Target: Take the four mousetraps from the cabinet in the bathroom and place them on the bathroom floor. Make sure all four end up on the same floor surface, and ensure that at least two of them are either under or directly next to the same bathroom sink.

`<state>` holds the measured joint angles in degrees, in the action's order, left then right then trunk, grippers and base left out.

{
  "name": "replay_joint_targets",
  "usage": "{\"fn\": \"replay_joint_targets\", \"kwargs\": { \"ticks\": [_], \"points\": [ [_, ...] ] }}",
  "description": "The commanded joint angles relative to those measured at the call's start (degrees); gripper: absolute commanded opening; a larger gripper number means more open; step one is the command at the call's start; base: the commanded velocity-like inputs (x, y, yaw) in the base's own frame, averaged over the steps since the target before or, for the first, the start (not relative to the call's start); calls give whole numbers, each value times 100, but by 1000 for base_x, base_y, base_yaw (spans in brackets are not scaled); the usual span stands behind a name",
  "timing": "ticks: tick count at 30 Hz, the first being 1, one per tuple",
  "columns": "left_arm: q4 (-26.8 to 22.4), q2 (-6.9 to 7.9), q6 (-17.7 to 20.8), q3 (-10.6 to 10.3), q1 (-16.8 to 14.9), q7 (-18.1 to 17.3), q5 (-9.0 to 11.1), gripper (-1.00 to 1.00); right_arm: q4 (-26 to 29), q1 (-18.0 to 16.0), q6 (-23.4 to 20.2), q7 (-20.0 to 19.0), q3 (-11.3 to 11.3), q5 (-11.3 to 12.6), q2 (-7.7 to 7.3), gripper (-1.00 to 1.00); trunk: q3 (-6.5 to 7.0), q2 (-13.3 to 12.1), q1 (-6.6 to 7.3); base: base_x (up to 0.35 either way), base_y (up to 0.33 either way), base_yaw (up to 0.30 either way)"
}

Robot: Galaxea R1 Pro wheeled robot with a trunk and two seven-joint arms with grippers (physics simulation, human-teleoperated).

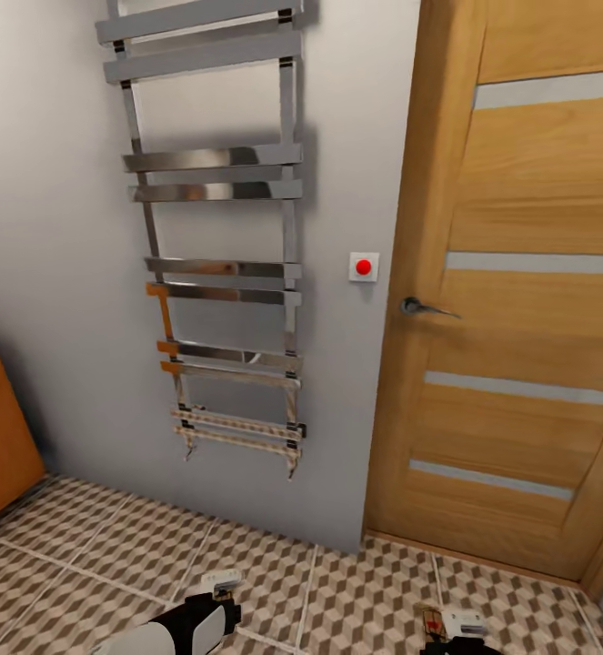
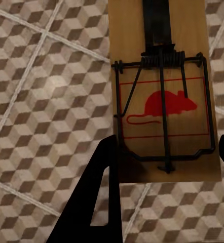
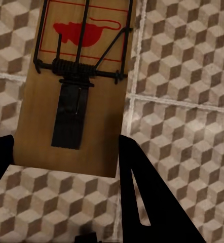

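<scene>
You've got a mousetrap [image 2: 162, 96] clamped in your left gripper [image 2: 165, 162], another mousetrap [image 3: 76, 86] in your right gripper [image 3: 66, 157], both above the tiled floor [image 1: 356, 591].

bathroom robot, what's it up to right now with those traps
The robot is carrying one mousetrap in each gripper above the cube-patterned bathroom floor. The left gripper grips a mousetrap by its end, and the right gripper holds a second mousetrap the same way. It faces a chrome towel radiator and a wooden door; the orange-brown cabinet stands at the left edge.
</scene>
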<state>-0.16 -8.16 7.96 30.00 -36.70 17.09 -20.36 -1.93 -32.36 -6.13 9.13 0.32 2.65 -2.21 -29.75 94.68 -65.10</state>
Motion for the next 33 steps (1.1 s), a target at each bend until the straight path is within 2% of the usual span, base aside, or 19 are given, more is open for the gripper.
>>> {"fn": "replay_joint_targets", "kwargs": {
  "ticks": [1,14,33],
  "points": [
    [-2,-1,27,41,-4,22,-64,-100,-9,-8,-2,-1,9,52,1,-100,-6,3,0,0,0,-300],
    [-2,-1,30,41,-4,22,-63,-100,0,134,-2,-5,7,52,-6,-100,-6,3,0,0,0,-300],
    [-2,-1,39,41,-4,22,-63,-100,0,151,-2,-1,3,55,-17,-100,-6,3,0,0,0,-300]
  ]
}}
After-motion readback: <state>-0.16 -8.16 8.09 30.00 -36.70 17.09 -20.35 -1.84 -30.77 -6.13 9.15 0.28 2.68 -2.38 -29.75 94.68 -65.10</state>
